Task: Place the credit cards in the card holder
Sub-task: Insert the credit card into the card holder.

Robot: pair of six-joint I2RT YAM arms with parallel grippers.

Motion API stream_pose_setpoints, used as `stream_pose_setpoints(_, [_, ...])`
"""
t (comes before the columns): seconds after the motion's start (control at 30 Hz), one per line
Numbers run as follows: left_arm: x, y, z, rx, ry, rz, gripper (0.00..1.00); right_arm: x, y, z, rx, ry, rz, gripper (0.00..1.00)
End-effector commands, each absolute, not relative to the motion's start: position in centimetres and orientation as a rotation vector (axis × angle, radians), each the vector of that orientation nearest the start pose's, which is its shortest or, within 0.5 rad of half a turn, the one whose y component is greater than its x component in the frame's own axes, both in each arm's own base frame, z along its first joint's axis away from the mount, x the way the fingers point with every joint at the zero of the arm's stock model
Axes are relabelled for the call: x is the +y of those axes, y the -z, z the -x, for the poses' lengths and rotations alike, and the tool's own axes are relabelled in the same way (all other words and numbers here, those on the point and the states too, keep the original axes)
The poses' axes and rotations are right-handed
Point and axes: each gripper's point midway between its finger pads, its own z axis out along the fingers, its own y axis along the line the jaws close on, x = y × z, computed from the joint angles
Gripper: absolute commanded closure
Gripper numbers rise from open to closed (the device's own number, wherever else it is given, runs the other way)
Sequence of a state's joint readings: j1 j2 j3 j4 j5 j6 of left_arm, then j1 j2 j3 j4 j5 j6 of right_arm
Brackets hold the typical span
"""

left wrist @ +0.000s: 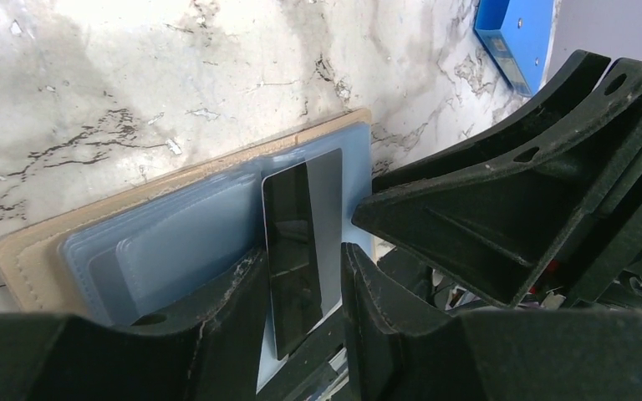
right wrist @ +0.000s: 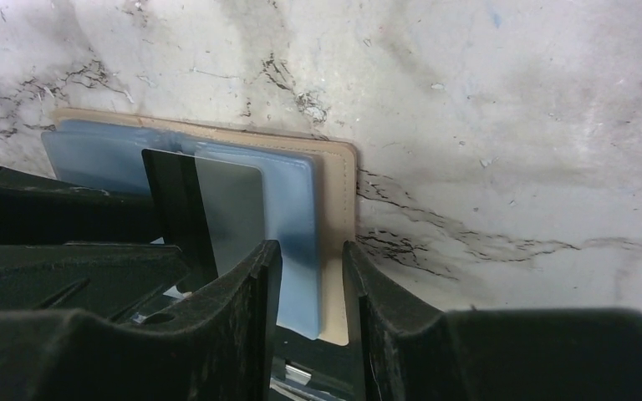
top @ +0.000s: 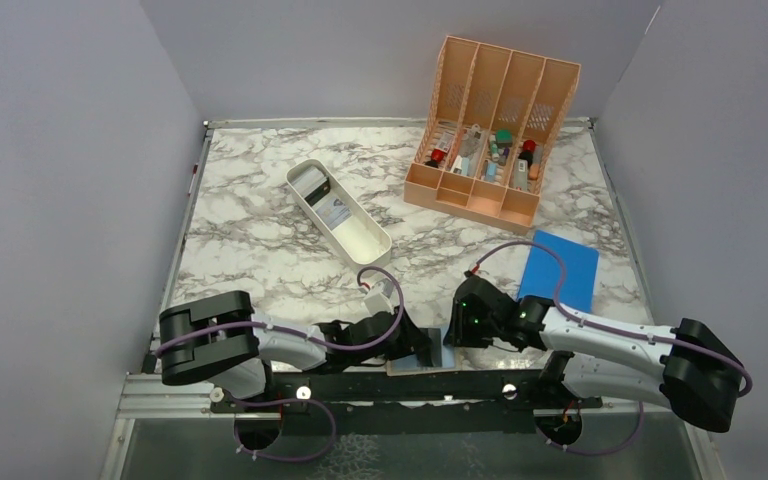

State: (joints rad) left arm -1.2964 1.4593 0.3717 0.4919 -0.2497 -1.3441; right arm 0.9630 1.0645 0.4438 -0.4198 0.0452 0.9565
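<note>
Lying open, card holder (left wrist: 33, 259) with one credit card (left wrist: 301, 209) tucked in

Tan outside with blue-grey clear sleeves, it rests at the table's (top: 260, 230) near edge. The card is grey with a glossy black stripe. The left gripper (left wrist: 303, 251) stands half open astride it. The right gripper (right wrist: 309, 246) is half open over the tan edge.

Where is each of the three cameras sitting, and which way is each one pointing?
Top external: fixed above and behind the arms, looking down on the marble table; left arm and right arm show, bases at the bottom.
Left wrist: on the left arm, looking past its own fingers at the card holder and a black card.
Right wrist: on the right arm, looking past its own fingers at the card holder from the opposite side.
Shared: both wrist views show the card holder and the black card.
</note>
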Motion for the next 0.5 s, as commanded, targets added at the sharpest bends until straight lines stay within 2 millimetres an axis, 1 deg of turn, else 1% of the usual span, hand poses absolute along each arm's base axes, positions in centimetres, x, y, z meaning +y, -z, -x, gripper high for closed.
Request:
stream_pose_setpoints(0.0, [-34.58,-3.83,-10.32,2.415,1.126,0.193,0.6,20.64,-2.67,-11.39,2.722,-0.578,-0.035,0.63])
stream_pose_setpoints(0.03, [-34.52,-3.88,-10.4,2.414,1.117,0.192,0.6,20.56,-2.76,-11.5,2.717,-0.571,-0.037,0.63])
stream_pose_setpoints(0.17, [-34.19,-4.15,-10.7,2.404,1.088,0.185,0.68,20.23,-2.85,-11.62,2.713,-0.548,-0.044,0.63])
stream_pose_setpoints(0.33, [-34.39,-4.5,-10.82,2.402,1.073,0.162,0.74,20.82,-3.42,-11.41,2.709,-0.604,-0.033,0.64])
stream_pose_setpoints(0.4, [-34.58,-4.52,-10.78,2.41,1.062,0.146,0.73,20.9,-3.48,-11.29,2.71,-0.617,-0.037,0.64])
stream_pose_setpoints(0.47, [-34.71,-4.36,-10.77,2.423,1.038,0.131,0.67,21.0,-3.57,-11.19,2.709,-0.632,-0.037,0.65])
